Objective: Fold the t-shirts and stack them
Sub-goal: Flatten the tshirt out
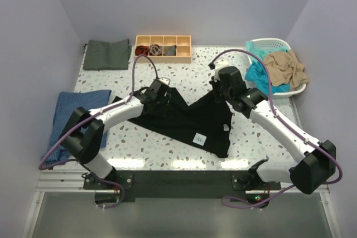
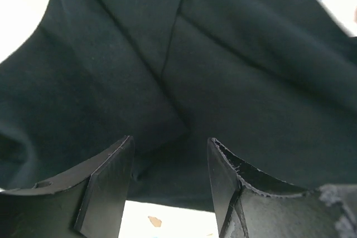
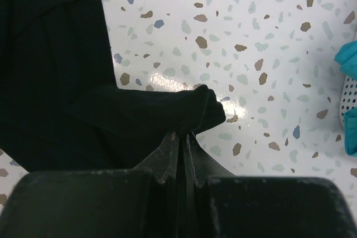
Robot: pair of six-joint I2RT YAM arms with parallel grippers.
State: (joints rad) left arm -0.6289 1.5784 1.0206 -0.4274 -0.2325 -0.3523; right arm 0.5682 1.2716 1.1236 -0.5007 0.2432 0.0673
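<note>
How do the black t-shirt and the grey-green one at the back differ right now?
The black t-shirt lies spread and rumpled mid-table; the grey-green t-shirt sits folded at the far left corner. The right gripper pinches the black one's edge; nothing touches the grey-green one. Both are plain and dark, on the table.

Wooden tray stands left of white basket.
</note>
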